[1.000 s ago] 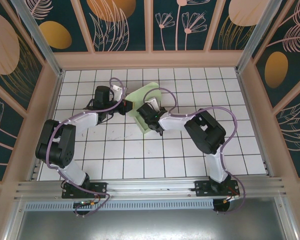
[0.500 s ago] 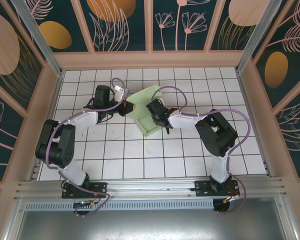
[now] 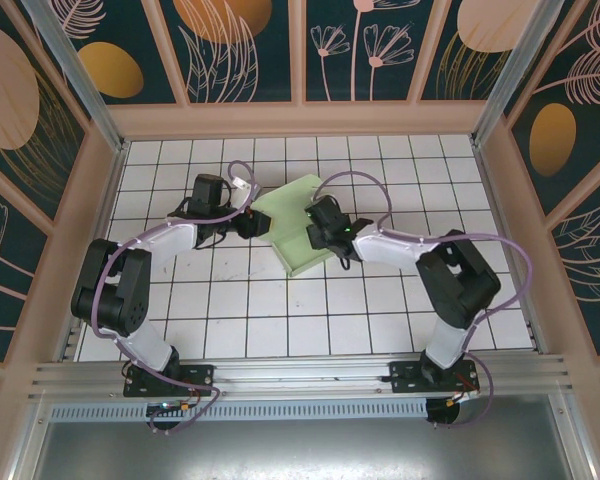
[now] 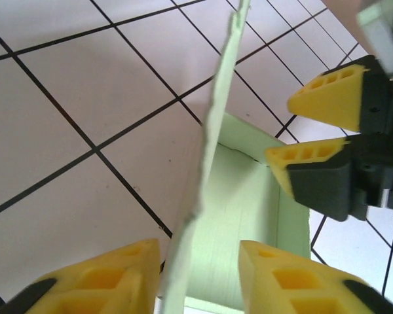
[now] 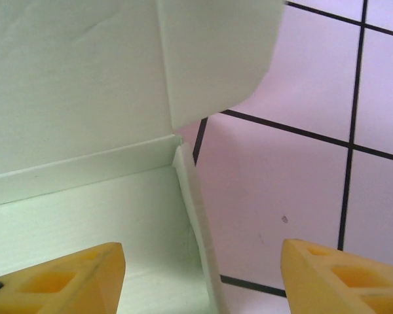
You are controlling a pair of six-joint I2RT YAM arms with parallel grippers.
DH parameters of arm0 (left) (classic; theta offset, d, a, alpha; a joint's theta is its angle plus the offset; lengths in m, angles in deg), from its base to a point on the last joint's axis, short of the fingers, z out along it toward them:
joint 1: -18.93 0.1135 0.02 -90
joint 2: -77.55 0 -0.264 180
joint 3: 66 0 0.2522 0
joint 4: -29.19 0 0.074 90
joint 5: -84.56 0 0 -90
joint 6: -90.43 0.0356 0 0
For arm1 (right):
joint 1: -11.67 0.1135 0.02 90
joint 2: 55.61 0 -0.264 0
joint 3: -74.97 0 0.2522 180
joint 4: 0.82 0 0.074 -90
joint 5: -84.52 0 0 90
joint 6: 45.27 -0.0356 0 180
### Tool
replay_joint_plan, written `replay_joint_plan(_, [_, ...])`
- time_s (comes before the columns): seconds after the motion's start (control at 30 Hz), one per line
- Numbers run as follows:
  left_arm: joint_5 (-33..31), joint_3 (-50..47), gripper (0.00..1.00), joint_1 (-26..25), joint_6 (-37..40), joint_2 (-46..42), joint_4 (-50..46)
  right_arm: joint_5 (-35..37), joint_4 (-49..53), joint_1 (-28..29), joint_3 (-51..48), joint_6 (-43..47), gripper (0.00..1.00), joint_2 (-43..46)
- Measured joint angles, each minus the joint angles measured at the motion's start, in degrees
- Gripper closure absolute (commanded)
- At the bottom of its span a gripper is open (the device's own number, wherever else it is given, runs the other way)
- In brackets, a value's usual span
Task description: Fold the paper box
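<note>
**Findings: box lies between both grippers, neither holding it**

We find the paper box [image 3: 298, 228] on the white tiled table [image 3: 230, 300], in the far-centre part, lying skewed to the tile lines. Its long axis runs from far to near.

The left gripper [image 4: 198, 252] sits at the box's left edge. Its fingers are parted, and a thin raised flap passes between them unpinched. The right gripper [image 5: 203, 248] is at the right edge. Its fingers are spread wide astride the corner of a side wall and grasp nothing.

The box therefore lies inward of each gripper, and both are equally near. In our judgement, the next fold depends on which raised wall is taken. The left gripper already has one between its fingers.

The card looks thin and likely to buckle. The surface is flat, with free tiles on all sides and the enclosure walls well apart.
</note>
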Motion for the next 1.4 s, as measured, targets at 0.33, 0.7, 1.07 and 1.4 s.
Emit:
replay_joint_plan(0.33, [-2.5,-5.9,0.08,0.0,-2.7,-8.5,5.8,-12.6,-9.2,-13.3,-12.7,-7.3,0.41,12.3])
replay_joint_plan(0.7, [-12.2,-21.0,0.03,0.1,-10.5,-28.6,17.7,-20.2,-10.6,-14.6,-13.2,-8.8,0.58,3.9])
replay_joint_plan(1.07, [-21.7,-19.1,0.01,1.4,-14.0,-31.7,13.0,-21.3,-11.1,-6.2,-13.8,-8.8,0.55,3.8])
replay_joint_plan(1.4, [-23.5,-12.9,0.05,1.5,-7.0,-27.9,5.2,-21.5,-9.8,-11.9,-16.0,-4.9,0.45,14.6])
